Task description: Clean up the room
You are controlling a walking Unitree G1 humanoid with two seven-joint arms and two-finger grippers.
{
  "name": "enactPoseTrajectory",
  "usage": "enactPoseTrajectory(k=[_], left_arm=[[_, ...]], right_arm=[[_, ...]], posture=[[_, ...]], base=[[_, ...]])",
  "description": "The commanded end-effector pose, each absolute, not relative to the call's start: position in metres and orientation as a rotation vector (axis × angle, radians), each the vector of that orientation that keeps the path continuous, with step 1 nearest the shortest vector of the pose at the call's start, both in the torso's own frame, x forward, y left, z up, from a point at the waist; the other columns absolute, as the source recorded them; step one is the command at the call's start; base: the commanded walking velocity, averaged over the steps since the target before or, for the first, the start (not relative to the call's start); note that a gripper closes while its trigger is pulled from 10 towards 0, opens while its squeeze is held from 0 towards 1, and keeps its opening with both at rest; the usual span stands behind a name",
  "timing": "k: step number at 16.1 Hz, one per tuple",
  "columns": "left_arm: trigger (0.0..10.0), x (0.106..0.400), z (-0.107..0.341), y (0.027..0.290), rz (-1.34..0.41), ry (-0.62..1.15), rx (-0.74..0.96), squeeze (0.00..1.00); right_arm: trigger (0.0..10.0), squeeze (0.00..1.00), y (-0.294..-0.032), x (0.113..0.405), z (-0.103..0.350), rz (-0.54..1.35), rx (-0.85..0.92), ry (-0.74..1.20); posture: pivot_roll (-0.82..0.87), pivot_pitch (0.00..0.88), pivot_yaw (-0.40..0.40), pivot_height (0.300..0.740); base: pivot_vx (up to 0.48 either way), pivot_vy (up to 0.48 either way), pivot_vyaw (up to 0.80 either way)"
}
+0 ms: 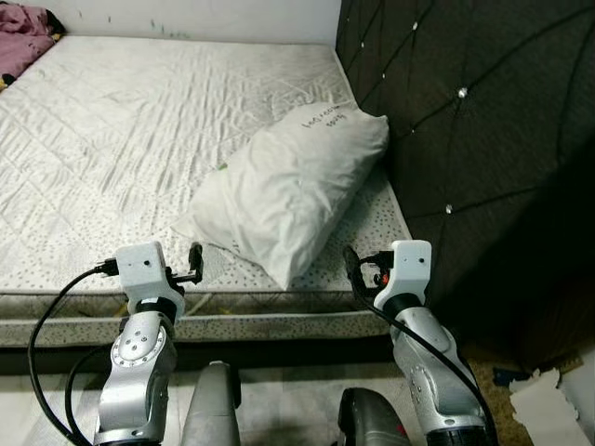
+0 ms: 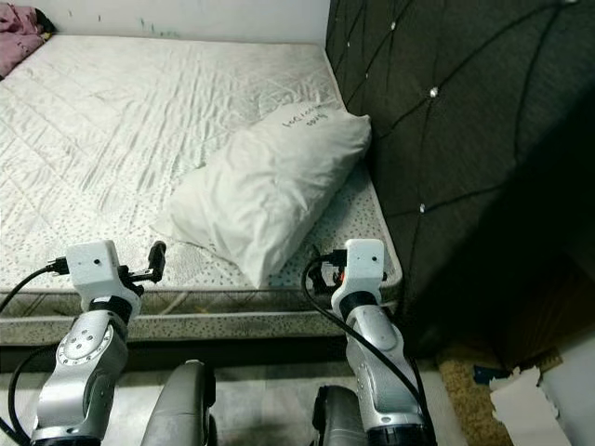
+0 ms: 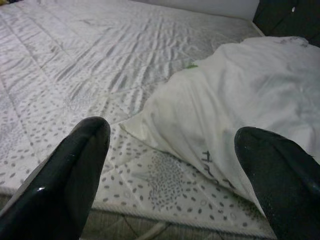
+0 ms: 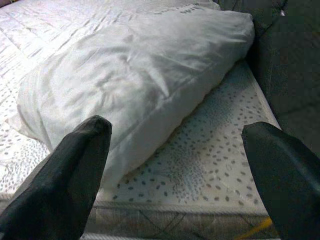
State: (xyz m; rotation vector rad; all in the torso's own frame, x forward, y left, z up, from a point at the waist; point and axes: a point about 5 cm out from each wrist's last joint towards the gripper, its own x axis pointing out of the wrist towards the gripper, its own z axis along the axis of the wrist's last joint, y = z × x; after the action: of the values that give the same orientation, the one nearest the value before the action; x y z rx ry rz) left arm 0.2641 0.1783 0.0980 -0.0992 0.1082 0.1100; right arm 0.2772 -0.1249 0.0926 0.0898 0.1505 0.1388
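Closest in, both silver arms are raised in front of the bed's near edge. The left gripper [image 1: 195, 263] sits low on the left, just short of the mattress [image 1: 139, 139] edge, and the left wrist view shows its two black fingers [image 3: 65, 175] spread wide apart with nothing between them. The right gripper [image 1: 351, 265] hangs level with it on the right, close to the pillow's near corner; the right wrist view has its fingers [image 4: 70, 175] parted just as widely, nothing held.

Down on the floor at the far right lies a scrap of torn white paper [image 1: 544, 398] on brown flooring, seen from the head cameras but not from either wrist.

Next comes the pillow [image 1: 288, 181], white and plump, lying slantwise on the mattress near the bed's right side, its far end touching the dark padded headboard [image 1: 465, 139]. The head views catch dark handwriting on its far end; the left wrist view adds a small green speck [image 3: 191, 64] at its edge on the quilted sheet.

Farthest off, at the mattress's back left corner, a bundle of pink cloth [image 1: 23, 42] rests by the white wall [image 1: 186, 19].
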Motion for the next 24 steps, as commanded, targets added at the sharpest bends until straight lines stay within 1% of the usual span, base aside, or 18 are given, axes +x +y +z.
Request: enactPoseTrajectory(k=[1,4,6,10,14,19,24], left_arm=[[10.0,0.266,0.100,0.177,0.091,0.094,-0.094,0.00],[10.0,0.268,0.101,0.178,0.094,0.093,-0.094,0.00],[10.0,0.269,0.101,0.178,0.100,0.097,-0.093,0.00],[10.0,0.272,0.100,0.172,0.080,0.108,-0.087,0.00],[10.0,0.274,0.099,0.168,0.079,0.104,-0.098,0.00],[10.0,0.274,0.098,0.172,0.100,0.105,-0.101,0.00],[10.0,0.274,0.098,0.175,0.123,0.099,-0.105,0.00]], right_arm=[[10.0,0.00,-0.122,0.280,0.095,0.150,0.094,0.138],[10.0,0.00,-0.121,0.283,0.096,0.153,0.095,0.137],[10.0,0.00,-0.121,0.284,0.096,0.151,0.096,0.134],[10.0,0.00,-0.122,0.285,0.096,0.136,0.104,0.125],[10.0,0.00,-0.123,0.285,0.095,0.144,0.092,0.121],[10.0,0.00,-0.123,0.287,0.095,0.147,0.091,0.121],[10.0,0.00,-0.121,0.289,0.093,0.162,0.083,0.137]], posture=[[0.04,0.071,-0.025,0.640],[0.04,0.088,-0.026,0.640],[0.04,0.081,-0.026,0.640],[0.03,0.077,-0.014,0.640],[0.02,0.061,-0.022,0.640],[0.02,0.063,-0.022,0.596],[0.03,0.056,-0.029,0.596]], base=[[0.379,0.000,0.00],[0.379,0.000,0.00],[0.300,0.000,0.00],[0.000,0.000,0.00],[0.000,0.000,0.00],[0.000,0.000,0.00],[0.000,0.000,0.00]])
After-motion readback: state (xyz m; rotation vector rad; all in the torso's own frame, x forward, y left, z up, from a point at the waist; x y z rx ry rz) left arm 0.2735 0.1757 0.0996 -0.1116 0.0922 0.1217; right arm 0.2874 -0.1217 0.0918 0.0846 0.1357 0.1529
